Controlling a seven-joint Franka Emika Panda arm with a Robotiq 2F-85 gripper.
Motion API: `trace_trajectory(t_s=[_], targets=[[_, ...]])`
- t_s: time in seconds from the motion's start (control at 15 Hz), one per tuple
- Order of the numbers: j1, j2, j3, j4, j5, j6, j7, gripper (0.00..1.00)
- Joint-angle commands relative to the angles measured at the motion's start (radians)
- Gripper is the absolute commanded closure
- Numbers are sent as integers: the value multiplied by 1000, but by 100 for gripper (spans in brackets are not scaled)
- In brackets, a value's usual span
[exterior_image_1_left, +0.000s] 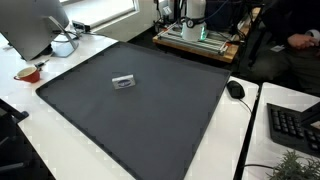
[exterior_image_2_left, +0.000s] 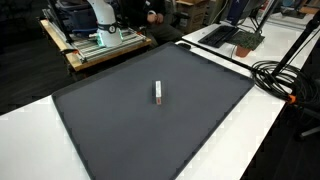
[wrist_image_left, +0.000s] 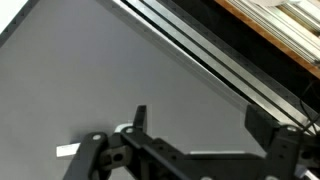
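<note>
A small white and grey block (exterior_image_1_left: 123, 82) lies near the middle of a dark grey mat (exterior_image_1_left: 150, 120), as both exterior views show (exterior_image_2_left: 158, 92). In the wrist view my gripper (wrist_image_left: 200, 118) is open and empty, with its two black fingers spread wide above the mat (wrist_image_left: 120, 70). A small white piece (wrist_image_left: 68, 151), likely the block, shows at the lower left of that view, apart from the fingers. The gripper itself does not show in either exterior view; only the white robot base (exterior_image_2_left: 100, 15) at the far side does.
A monitor (exterior_image_1_left: 35, 25) and a red cup (exterior_image_1_left: 28, 73) stand beside the mat's corner. A mouse (exterior_image_1_left: 235, 90) and keyboard (exterior_image_1_left: 295, 125) lie on the white table. Black cables (exterior_image_2_left: 285, 75) lie coiled beside the mat. The robot stands on a wooden platform (exterior_image_2_left: 100, 48).
</note>
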Motion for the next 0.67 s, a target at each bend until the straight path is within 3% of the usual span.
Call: trace_trajectory(t_s=[0.0, 0.47, 0.6], targets=[[25, 61, 21, -5, -113, 77, -78, 0], [18, 127, 29, -54, -419, 268, -175, 0], [23, 134, 30, -38, -367, 247, -138, 0]])
